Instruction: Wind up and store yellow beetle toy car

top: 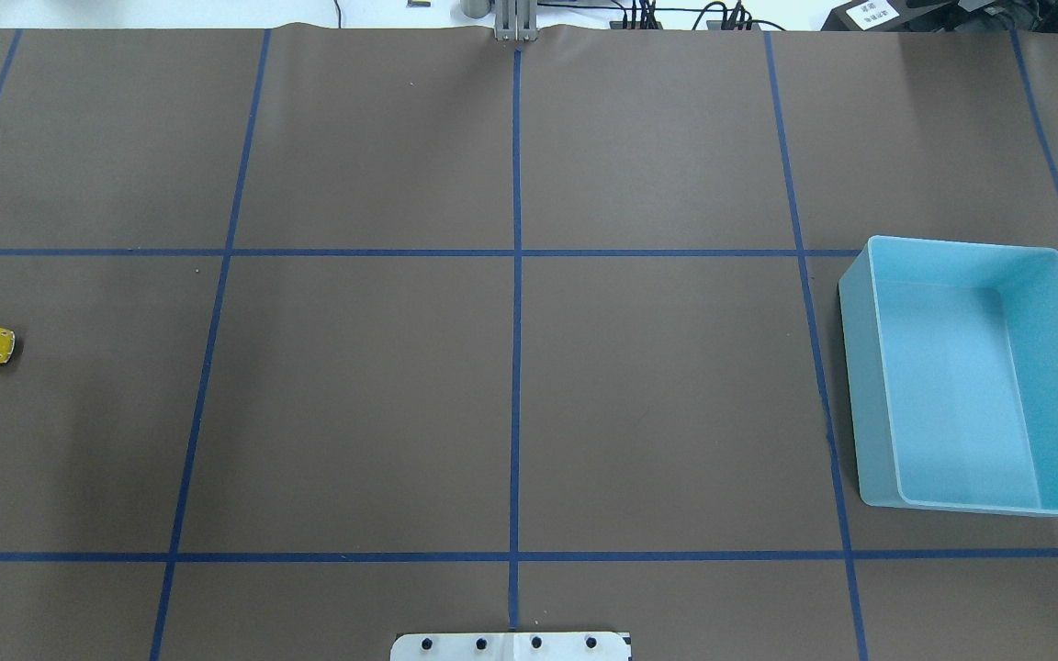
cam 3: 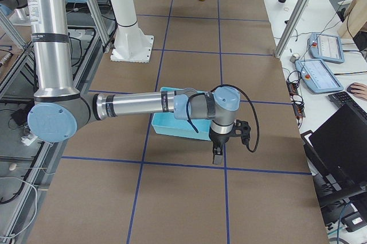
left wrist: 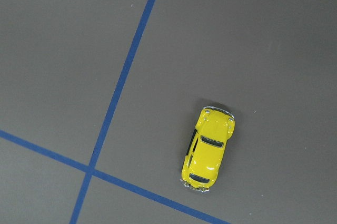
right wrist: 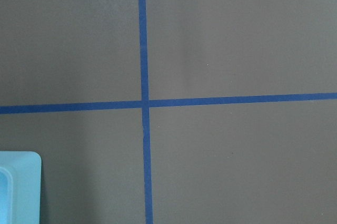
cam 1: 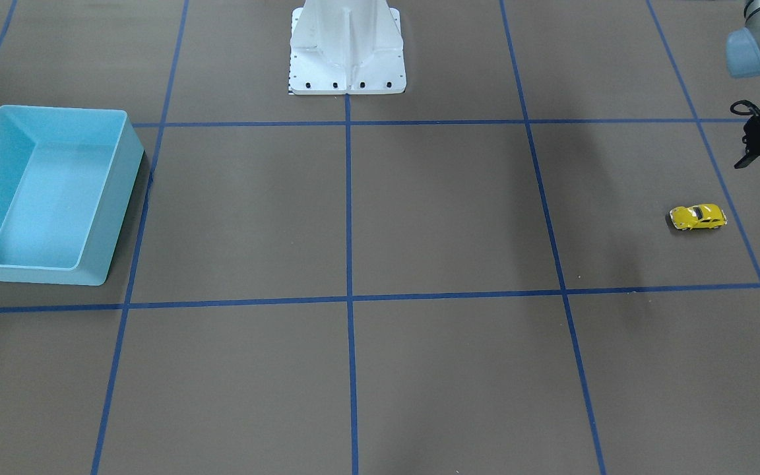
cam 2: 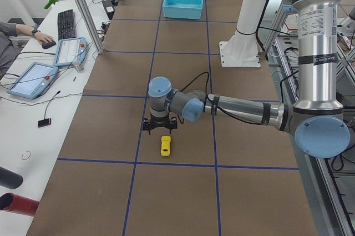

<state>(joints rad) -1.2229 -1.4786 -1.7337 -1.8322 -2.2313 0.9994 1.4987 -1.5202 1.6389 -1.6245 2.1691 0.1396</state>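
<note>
The left arm stands with its upper link upright at the robot's side. Its forearm reaches out low and nearly level over the brown table point(cam 1: 446, 211), with the wrist turned so the left gripper point(cam 1: 754, 187) points straight down. In the front-facing view the gripper is partly cut by the picture's edge, but its two black fingers show spread apart with nothing between them. It hangs above the table near the yellow beetle toy car point(cam 1: 698, 217) without touching it.

The car sits on its wheels at the table's end on the robot's left, inside one square of the blue tape grid. The left wrist camera looks down on its roof, and a tape crossing lies off to one side.

The right arm is posed much the same at the other end: upper link upright, forearm stretched level, wrist bent down. The right gripper point(cam 3: 217, 158) points at the table just beside the light blue bin point(cam 3: 166, 126), off the bin's side toward the operators. It shows only in the side view, and its fingers are spread apart. The right wrist camera sees a tape crossing and one rounded corner of the bin.

The bin and the car are well apart, at opposite ends of the table.
</note>
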